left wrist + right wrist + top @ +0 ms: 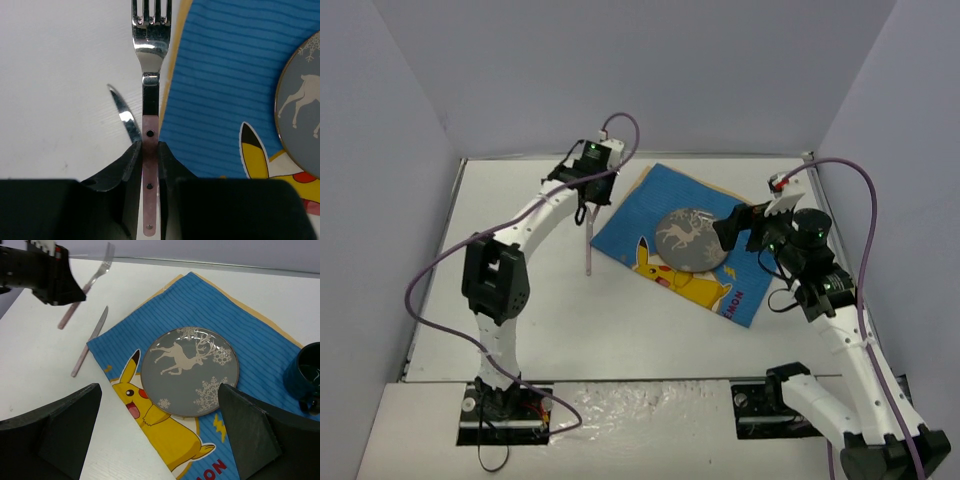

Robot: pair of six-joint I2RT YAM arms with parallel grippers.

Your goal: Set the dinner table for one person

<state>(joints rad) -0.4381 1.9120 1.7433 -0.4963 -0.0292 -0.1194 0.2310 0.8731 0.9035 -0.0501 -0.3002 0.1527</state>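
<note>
While the left pincer (150, 152) pinches a fork (150, 55), the right pincer (159, 426) hangs spread by the plate (190, 372)

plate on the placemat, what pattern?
Grey plate with a white reindeer and snowflakes; shows best in the right wrist view.

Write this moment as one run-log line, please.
left pincer: shut on fork | right pincer: open, near plate | knife: on table beside mat | plate, mug: on mat
</note>
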